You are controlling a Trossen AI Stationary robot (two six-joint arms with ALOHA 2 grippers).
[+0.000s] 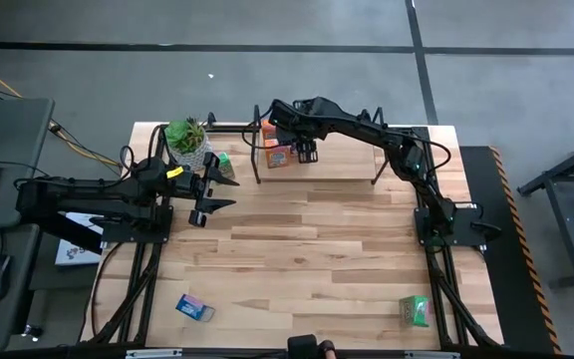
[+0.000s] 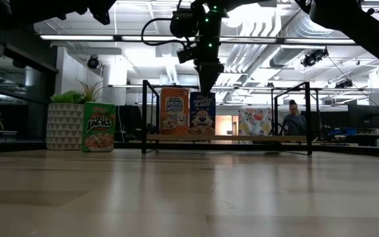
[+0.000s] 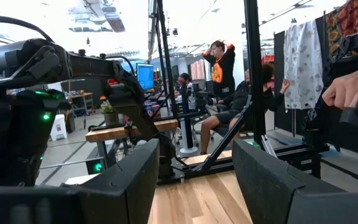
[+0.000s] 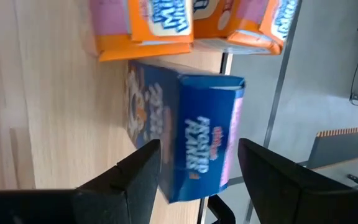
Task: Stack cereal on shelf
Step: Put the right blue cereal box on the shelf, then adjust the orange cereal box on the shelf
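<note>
- Shelf (image 1: 367,168): low black-rod rack w/ pale board, far edge of table (image 1: 317,269), centre-right of the plant pot (image 1: 189,143).
- Boxes on shelf: orange box (image 2: 174,111) and blue box (image 2: 202,113) upright side by side at the shelf's left end, fronts facing the low camera, long axis vertical. The right wrist view shows what looks like a second orange carton behind them; can't tell for sure.
- Green box (image 2: 99,126): upright on the table just beside the pot, outside the rack, front toward the low camera.
- Loose stock: second blue box (image 1: 195,309) lying flat, near-left part of the table, long axis skewed to the table edge; second green box (image 1: 417,310) near-right, seems flat too.
- Right gripper (image 1: 307,152): directly over the shelved blue box, fingers pointing down, spread apart and holding nothing; the box top sits betw. them in the wrist view, no contact evident.
- Left gripper (image 1: 210,191): waits near the pot, over the table's left side, fingers parted, empty.
- Step (est.): blue box placed and let go; stacking part done, at least 3 boxes still off the shelf.
- Next (est.): close the right fingers on the shelved blue box. Flat ones need standing up before shelving.
</note>
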